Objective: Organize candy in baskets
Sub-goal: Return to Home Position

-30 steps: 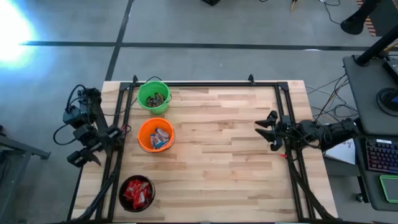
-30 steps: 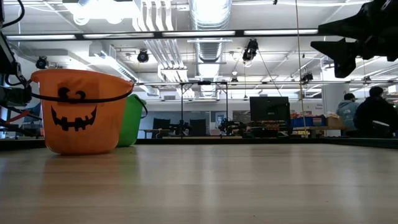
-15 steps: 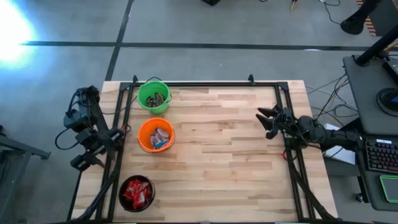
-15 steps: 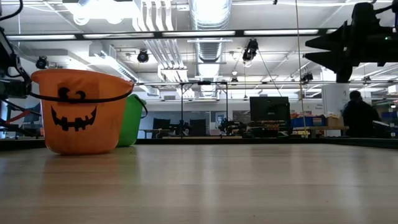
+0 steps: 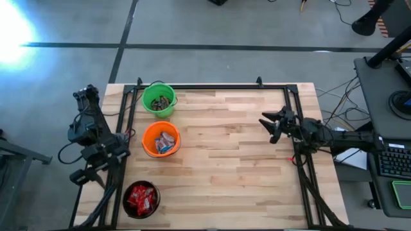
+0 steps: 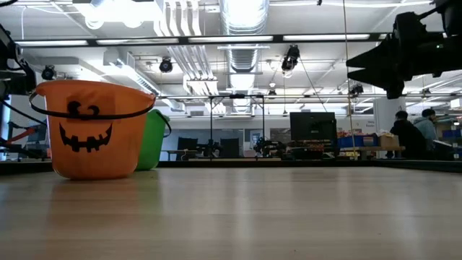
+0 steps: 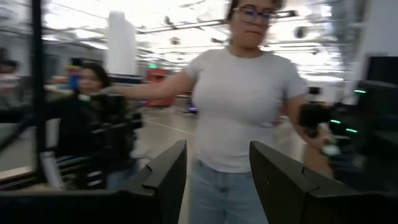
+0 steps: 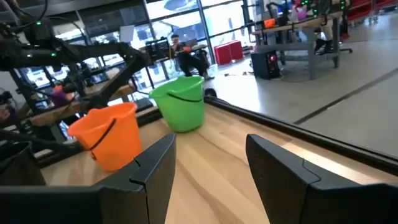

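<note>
Seeming finished, with candy (image 5: 140, 199) sorted into green basket (image 5: 144, 102), orange basket (image 5: 145, 142), black basket (image 5: 126, 194), and left gripper (image 7: 217, 148), right gripper (image 8: 211, 142) part open, empty.

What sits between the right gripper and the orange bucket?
Nothing: in the high view only bare table runs from the orange bucket to the right gripper, which hangs open over the table's right side.

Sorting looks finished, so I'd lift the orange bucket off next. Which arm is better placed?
Left, probably. Its arm stands off the table's left edge, close beside the orange bucket, though the open left hand faces a person, away. The open right hand is across the table.
</note>
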Robot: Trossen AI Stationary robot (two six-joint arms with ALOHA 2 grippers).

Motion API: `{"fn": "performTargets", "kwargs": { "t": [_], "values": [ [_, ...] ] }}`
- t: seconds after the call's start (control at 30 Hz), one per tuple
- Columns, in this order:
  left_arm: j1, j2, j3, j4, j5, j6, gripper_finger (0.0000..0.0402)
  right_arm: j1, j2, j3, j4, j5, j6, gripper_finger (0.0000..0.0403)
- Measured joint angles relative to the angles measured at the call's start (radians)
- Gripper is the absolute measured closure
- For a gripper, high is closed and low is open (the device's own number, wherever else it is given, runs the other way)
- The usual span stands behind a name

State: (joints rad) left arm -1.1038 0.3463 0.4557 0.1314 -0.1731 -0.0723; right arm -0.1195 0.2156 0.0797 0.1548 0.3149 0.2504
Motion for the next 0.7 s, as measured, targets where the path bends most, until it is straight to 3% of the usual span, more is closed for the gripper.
{"fn": "performTargets", "kwargs": {
  "t": [0.3,0.47,0.7],
  "values": [
    [0.0,-0.034,0.0,-0.061,0.182,0.018,0.0244,0.008,0.002,0.004,-0.001,0.0,0.0,0.0213],
    [0.0,-0.07,-0.017,-0.142,0.184,0.025,0.0244,0.008,0.002,0.005,-0.002,0.0,0.0,0.0213],
    [0.0,-0.165,-0.143,-0.117,0.185,-0.005,0.0244,0.008,0.002,0.006,-0.002,0.0,0.0,0.0213]
  ]
}}
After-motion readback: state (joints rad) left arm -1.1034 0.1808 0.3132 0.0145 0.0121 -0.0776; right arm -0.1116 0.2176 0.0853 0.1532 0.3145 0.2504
